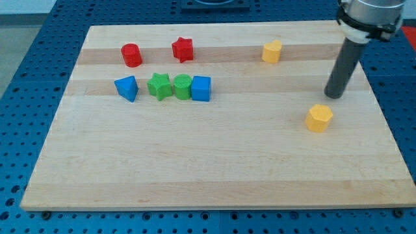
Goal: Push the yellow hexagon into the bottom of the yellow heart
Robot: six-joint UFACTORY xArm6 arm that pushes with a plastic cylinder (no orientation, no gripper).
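Observation:
The yellow hexagon lies on the wooden board at the view's right, below the middle. The yellow heart lies near the view's top, right of centre. My tip stands just above and slightly right of the yellow hexagon, a short gap away, not touching it. The yellow heart is well up and to the left of my tip.
A red cylinder and a red star lie at the top left. Below them stand in a row a blue triangle, a green star, a green cylinder-like block and a blue cube.

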